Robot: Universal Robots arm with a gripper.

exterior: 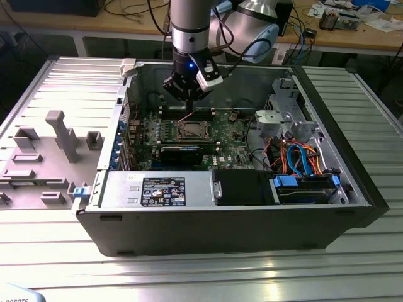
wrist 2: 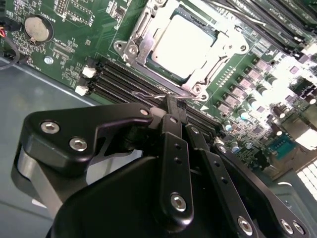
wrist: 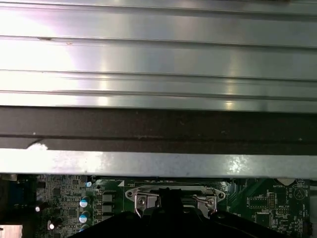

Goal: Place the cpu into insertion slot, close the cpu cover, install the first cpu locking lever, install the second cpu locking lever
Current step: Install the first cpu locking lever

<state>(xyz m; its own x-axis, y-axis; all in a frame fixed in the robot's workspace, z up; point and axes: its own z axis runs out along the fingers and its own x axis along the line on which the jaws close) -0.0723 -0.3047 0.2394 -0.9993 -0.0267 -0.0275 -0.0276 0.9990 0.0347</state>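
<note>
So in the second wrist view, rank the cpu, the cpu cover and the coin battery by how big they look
Largest to smallest:
1. cpu cover
2. cpu
3. coin battery

exterior view looks down from high, well back; both wrist views sit close over the insertion slot, facing opposite ways.

This is looking like a robotics lab or an electronics workshop. An open black desktop computer case is lying on a ribbed silver aluminium table, showing its green circuit board. A long wooden workbench is standing behind, carrying tangled black cables and what are perhaps small instruments. A grey plastic fixture tray is resting beside the case.
</note>
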